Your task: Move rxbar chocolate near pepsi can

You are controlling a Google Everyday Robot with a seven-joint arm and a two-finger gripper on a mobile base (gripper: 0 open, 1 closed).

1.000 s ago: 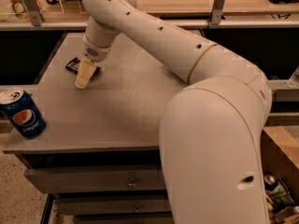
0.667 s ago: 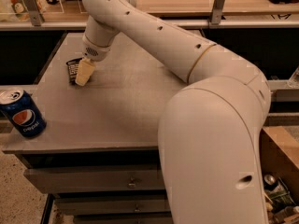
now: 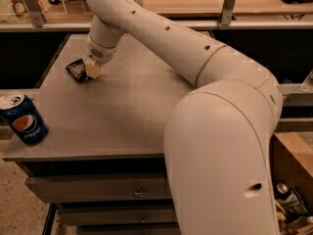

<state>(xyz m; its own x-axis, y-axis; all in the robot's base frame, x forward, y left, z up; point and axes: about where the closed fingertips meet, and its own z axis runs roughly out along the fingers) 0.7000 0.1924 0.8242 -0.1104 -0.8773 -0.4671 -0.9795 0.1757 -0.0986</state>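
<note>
- At the far left of the table (image 3: 142,116), the rxbar chocolate (image 3: 76,70) shows as a small black wrapper, right up against the tip of the gripper (image 3: 92,70).
- The gripper is down at the bar's right edge and touching it. Honestly, I can't tell if it's clamped on the wrapper or just resting beside it.
- The pepsi can (image 3: 22,119) stands upright at the near left corner, well apart from the bar, so the move itself isn't done yet.
- My read is that this is the grab stage. Next it needs a secure hold on that thin wrapper, then a carry toward the near left, setting the bar down just beside the can without knocking it over.
- Readable stuff: "pepsi" in white plus the globe logo on the can. The bar has pale lettering, but it's too small to read.
- The arm (image 3: 195,58) sweeps in from the near right, and there are drawers (image 3: 98,190) under the tabletop.
</note>
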